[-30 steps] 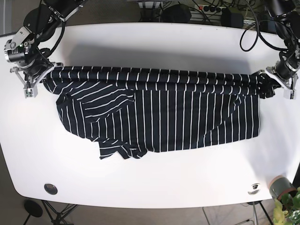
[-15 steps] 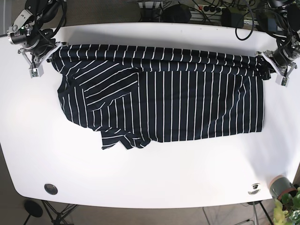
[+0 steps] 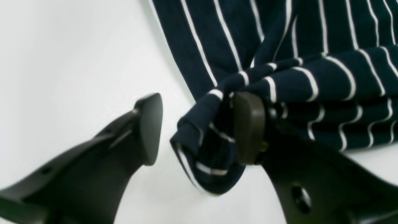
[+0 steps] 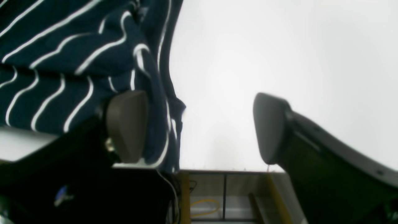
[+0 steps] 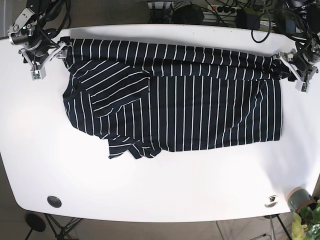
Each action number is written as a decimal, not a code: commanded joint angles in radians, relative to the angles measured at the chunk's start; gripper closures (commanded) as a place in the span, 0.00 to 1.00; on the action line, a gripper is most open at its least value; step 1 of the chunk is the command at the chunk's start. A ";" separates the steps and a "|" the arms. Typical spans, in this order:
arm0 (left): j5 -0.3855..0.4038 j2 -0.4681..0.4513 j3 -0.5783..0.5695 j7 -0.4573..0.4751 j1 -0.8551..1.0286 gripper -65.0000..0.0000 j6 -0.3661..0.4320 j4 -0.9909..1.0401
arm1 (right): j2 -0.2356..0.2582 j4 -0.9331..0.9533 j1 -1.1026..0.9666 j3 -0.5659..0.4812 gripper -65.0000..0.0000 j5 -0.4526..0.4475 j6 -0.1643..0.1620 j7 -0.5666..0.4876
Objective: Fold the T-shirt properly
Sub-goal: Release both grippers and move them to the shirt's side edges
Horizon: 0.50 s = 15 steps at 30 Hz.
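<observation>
The dark navy T-shirt point(image 5: 175, 95) with white stripes lies spread across the white table point(image 5: 150, 190), its far edge bunched in a long fold and a crumpled sleeve at front left. My left gripper point(image 5: 299, 71) is at the shirt's far right corner. In the left wrist view the left gripper point(image 3: 199, 127) is open, with a bunched shirt corner point(image 3: 205, 149) between the fingers, against the right finger point(image 3: 248, 127). My right gripper point(image 5: 42, 59) is at the far left corner. In its wrist view the right gripper point(image 4: 199, 127) is open, with the cloth point(image 4: 62, 62) beside its left finger point(image 4: 127, 124).
The table's far edge point(image 4: 217, 169) is just below the right gripper, with floor and cables beyond. A potted plant point(image 5: 302, 205) stands at the front right corner. A black round cap point(image 5: 54, 201) sits at front left. Cables and power strips lie behind the table.
Both grippers carried the shirt's bunched edge toward the table's far side, spreading the shirt. Both now stand open with the corners loose.
</observation>
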State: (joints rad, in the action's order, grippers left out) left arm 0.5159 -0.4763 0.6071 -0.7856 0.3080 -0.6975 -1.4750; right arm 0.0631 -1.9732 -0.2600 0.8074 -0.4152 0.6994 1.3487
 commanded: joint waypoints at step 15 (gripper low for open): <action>0.160 0.004 0.055 0.015 -0.163 0.48 -0.001 -0.020 | 0.071 0.219 0.334 -0.038 0.22 0.000 -0.001 -0.015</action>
State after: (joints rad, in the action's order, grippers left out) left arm 0.6601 -0.4496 0.6548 -0.7883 0.1505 -0.6968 -1.4773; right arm 0.1017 -1.7790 0.0334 0.7906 -0.4026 0.6994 1.3460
